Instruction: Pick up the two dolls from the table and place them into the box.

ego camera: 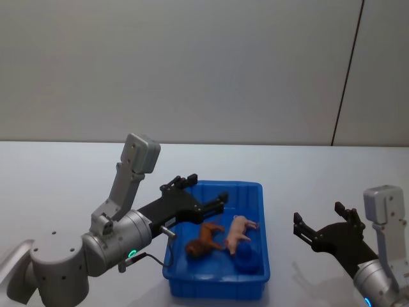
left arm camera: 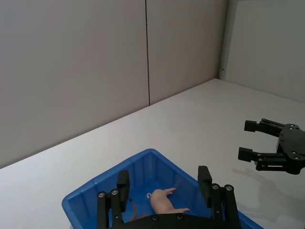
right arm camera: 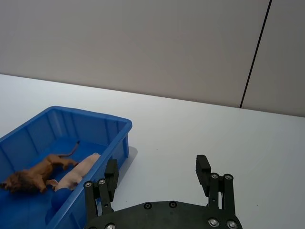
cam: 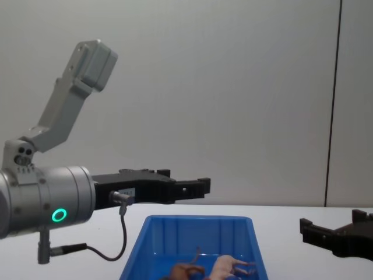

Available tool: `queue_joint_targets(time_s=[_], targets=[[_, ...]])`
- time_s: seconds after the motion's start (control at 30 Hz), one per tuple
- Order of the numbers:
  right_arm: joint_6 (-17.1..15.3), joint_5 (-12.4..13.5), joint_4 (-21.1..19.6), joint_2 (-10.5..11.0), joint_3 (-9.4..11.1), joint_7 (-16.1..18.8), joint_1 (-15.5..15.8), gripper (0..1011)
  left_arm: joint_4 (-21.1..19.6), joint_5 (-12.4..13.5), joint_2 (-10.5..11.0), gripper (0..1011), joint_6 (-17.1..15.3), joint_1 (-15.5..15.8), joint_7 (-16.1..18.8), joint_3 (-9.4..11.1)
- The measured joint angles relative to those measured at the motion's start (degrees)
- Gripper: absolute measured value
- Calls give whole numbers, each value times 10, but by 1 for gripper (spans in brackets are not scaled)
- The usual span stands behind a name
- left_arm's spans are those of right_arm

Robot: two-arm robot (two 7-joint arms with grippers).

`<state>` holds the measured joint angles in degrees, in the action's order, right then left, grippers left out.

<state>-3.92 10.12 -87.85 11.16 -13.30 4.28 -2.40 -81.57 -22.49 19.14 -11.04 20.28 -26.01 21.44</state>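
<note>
Both dolls lie side by side inside the blue box (ego camera: 217, 286) on the white table (ego camera: 64, 173): the reddish-brown one (ego camera: 203, 240) on the left and the pale pink one (ego camera: 238, 231) on the right. My left gripper (ego camera: 206, 190) hovers open and empty above the box's left rear part. My right gripper (ego camera: 317, 215) stands open and empty over the table, to the right of the box. In the chest view the left gripper (cam: 195, 185) hangs above the box (cam: 198, 230), with the brown doll (cam: 183, 271) and pink doll (cam: 230, 267) on its floor.
A dark blue lump (ego camera: 246, 256) sits in the box near the pink doll. A plain grey wall (ego camera: 192, 64) rises behind the table's far edge. Bare tabletop surrounds the box on all sides.
</note>
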Motion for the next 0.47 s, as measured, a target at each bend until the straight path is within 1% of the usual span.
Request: queue_joint_targets(time_s=[0.03,0.17,0.47], targets=[[0,0,0,0,0,0,0,1001,2,0,-1,926,0,1,-3,0],[0,0,0,0,0,0,0,1001,8,2,-4,1001,2,6,-13,1],[0,0,0,0,0,0,0,1001,17,3,-7,1001,5,13,-28,3]])
